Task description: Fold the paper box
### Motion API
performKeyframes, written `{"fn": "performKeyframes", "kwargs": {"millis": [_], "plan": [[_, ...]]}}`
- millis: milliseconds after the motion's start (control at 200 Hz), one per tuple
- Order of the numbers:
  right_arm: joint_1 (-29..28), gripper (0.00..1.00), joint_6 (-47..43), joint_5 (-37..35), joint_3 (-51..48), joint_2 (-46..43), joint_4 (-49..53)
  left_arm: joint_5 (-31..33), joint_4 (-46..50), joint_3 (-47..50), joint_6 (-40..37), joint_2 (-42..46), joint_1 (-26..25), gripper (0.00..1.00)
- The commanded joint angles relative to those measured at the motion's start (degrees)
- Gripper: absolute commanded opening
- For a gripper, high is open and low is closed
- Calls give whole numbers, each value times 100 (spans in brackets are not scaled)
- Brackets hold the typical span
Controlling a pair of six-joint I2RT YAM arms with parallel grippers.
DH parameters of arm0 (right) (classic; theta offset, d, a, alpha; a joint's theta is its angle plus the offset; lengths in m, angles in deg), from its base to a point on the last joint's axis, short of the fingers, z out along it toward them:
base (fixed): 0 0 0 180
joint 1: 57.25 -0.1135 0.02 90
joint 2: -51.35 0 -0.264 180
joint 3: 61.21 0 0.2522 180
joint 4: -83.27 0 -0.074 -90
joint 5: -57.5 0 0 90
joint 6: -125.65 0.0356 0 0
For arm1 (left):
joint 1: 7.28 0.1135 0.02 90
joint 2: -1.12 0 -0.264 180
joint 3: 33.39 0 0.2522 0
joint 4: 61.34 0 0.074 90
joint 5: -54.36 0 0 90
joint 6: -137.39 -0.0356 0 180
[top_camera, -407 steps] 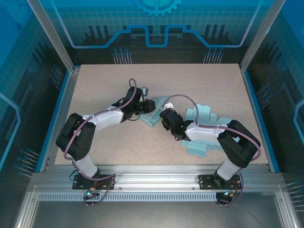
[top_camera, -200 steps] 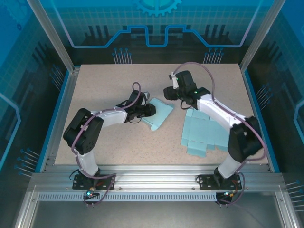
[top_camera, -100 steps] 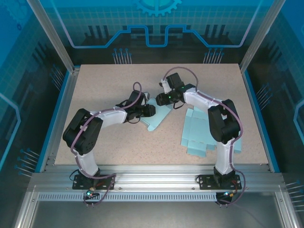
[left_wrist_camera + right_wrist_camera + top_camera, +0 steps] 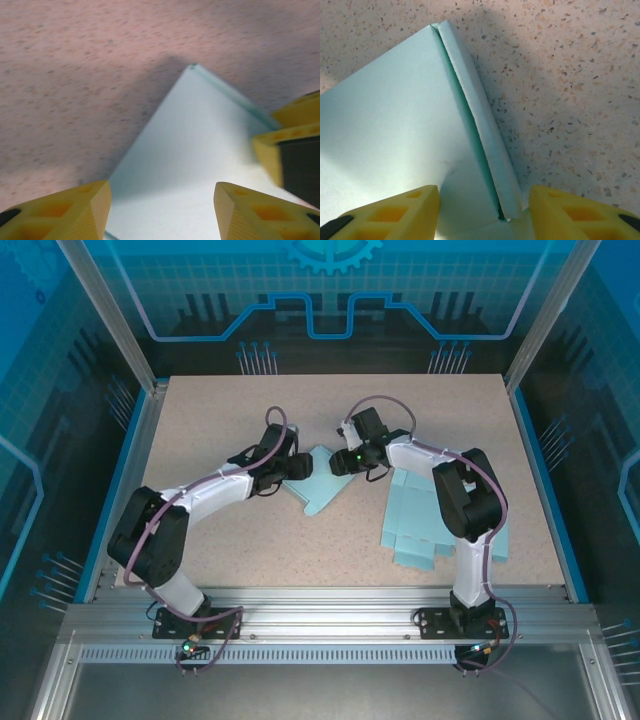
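- Your left pincer [image 4: 291,469] sits at the 9 o'clock side of the paper box [image 4: 322,485]. Its fingers [image 4: 75,210] are spread apart above the pale blue panel and pinch nothing.
- The paper box lies flat and partly folded near the middle of the counter [image 4: 220,540].
- Your right pincer [image 4: 337,462] meets the box at its 1 o'clock corner. It is spread, one finger on each side of a folded-over edge strip [image 4: 480,125], and not clamped on it.
- Flat unfolded sheets [image 4: 430,520] lie near the box, at its 4 o'clock.
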Motion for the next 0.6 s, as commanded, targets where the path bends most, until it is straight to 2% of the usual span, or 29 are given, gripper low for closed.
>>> {"fn": "performKeyframes", "kwargs": {"millis": [0, 90, 210, 435, 595], "plan": [[35, 53, 161, 232, -177, -20, 72, 622, 547, -36, -196, -369, 176, 57], [57, 55, 263, 309, -185, -131, 111, 353, 586, -135, -205, -674, 354, 53], [190, 61, 484, 584, -207, -282, 56, 136, 684, -250, -276, -914, 470, 42], [546, 69, 954, 1400, -283, -197, -391, -484, 613, -189, -353, -1084, 879, 36], [693, 71, 1436, 2183, -332, 170, -947, -958, 616, -252, -331, -1209, 1217, 29]]}}
